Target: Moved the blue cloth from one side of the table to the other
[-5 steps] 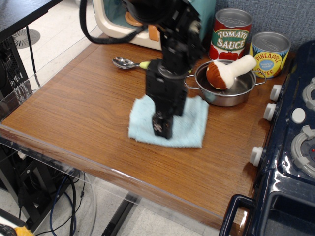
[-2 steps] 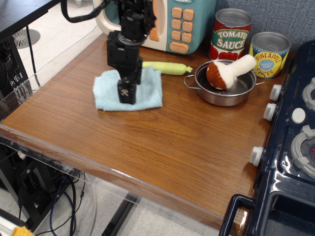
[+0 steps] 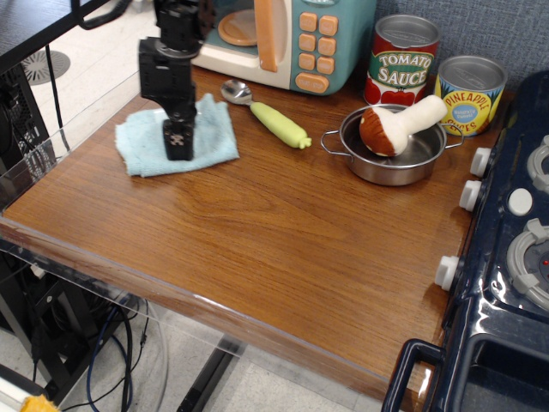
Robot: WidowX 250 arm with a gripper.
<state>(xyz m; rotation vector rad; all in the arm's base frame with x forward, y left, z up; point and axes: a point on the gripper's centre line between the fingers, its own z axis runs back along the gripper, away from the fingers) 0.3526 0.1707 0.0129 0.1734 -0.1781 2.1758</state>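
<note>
The blue cloth (image 3: 214, 137), a pale fuzzy towel, lies slightly rumpled at the far left of the brown woodgrain table (image 3: 283, 249), close to the left edge. My black gripper (image 3: 178, 146) comes straight down onto the middle of the cloth. Its fingers are together and pinch the fabric against the tabletop. The part of the cloth under the fingers is hidden.
A spoon with a green handle (image 3: 273, 116) lies just right of the cloth, in front of a toy microwave (image 3: 296, 39). A steel pan (image 3: 412, 163) holds a plush mushroom (image 3: 396, 124). Behind it stand two cans (image 3: 403, 60). A navy toy stove (image 3: 506, 257) fills the right side. A clear wall (image 3: 34, 163) lines the left edge.
My gripper has dragged the blue cloth from the table's middle, beside the pan, leftward and back to the far left side. The spoon now lies uncovered.
</note>
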